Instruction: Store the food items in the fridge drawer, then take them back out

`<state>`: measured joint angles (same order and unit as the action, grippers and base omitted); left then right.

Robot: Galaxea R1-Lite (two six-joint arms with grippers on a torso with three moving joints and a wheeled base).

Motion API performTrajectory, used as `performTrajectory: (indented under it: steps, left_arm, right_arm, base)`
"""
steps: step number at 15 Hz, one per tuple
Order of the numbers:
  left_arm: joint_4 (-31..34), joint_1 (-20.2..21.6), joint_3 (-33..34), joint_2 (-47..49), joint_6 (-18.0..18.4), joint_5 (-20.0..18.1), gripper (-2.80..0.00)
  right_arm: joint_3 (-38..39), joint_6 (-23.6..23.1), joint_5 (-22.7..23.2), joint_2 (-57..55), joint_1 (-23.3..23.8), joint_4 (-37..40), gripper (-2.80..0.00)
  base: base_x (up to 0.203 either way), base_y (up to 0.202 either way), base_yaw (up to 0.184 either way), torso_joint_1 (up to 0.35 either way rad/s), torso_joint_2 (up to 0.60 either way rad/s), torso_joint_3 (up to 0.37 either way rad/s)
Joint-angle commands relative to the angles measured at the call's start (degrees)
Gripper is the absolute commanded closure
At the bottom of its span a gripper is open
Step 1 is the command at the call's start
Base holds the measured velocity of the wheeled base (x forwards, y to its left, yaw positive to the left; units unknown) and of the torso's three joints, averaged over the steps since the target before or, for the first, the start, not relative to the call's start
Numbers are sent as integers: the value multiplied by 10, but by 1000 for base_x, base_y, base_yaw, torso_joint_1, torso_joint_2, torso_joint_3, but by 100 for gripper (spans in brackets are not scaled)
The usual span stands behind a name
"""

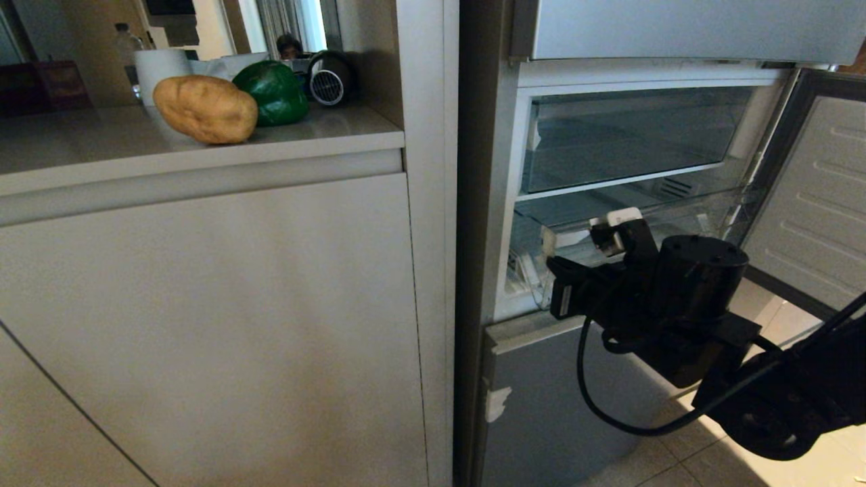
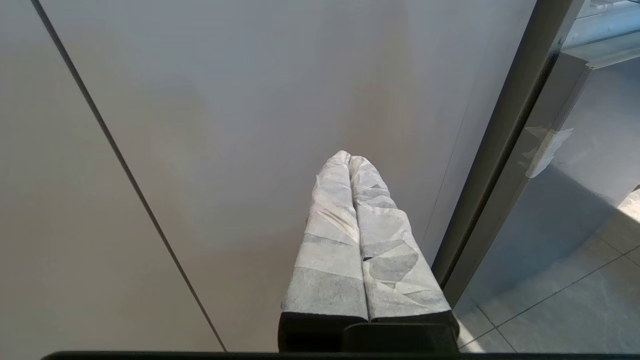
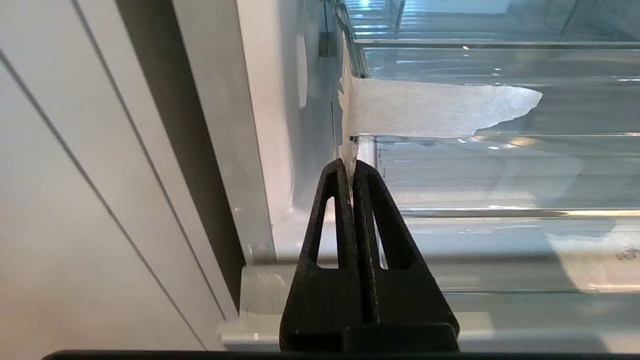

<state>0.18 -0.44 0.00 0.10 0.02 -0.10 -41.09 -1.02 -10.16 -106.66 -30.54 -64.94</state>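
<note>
Holding my right gripper (image 3: 353, 167) clenched on the taped edge, I have it at the front of the fridge drawer (image 1: 609, 233), the tips pinching the clear bin's left front corner beside the pale rail. The drawer looks empty; the shelf above it also shows nothing. My left gripper (image 2: 350, 160) is parked low, closed and empty, facing the plain cabinet panel (image 2: 240, 125). The food is up and to my left: the potato (image 1: 205, 108) lies on the tabletop (image 1: 81, 152), long axis across my view, with the bell pepper (image 1: 274, 93) touching behind it. I judge the drawer needs pulling out first, and the right arm is the one placed for that.
</note>
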Motion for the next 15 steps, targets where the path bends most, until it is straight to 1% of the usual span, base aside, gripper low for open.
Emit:
performTrajectory:
  steps: [1,3,4,9,12,15]
  left_arm:
    - [0,0,0,0,0,0,0]
    - [0,0,0,0,0,0,0]
    - [0,0,0,0,0,0,0]
    - [0,0,0,0,0,0,0]
    - [0,0,0,0,0,0,0]
    - [0,0,0,0,0,0,0]
  right_arm:
    - [16,1,-9,24,-16,-5,0]
    - [23,1,-16,34,-24,-5,0]
    - [24,1,-21,34,-26,-5,-280]
    - [43,6,-26,51,-43,-4,-280]
    - [75,4,-57,86,-63,-3,-280]
    - [120,5,-66,134,-68,-3,-280]
  base:
    - [0,0,0,0,0,0]
    - [0,0,0,0,0,0]
    - [0,0,0,0,0,0]
    - [0,0,0,0,0,0]
    - [0,0,0,0,0,0]
    - [0,0,0,0,0,0]
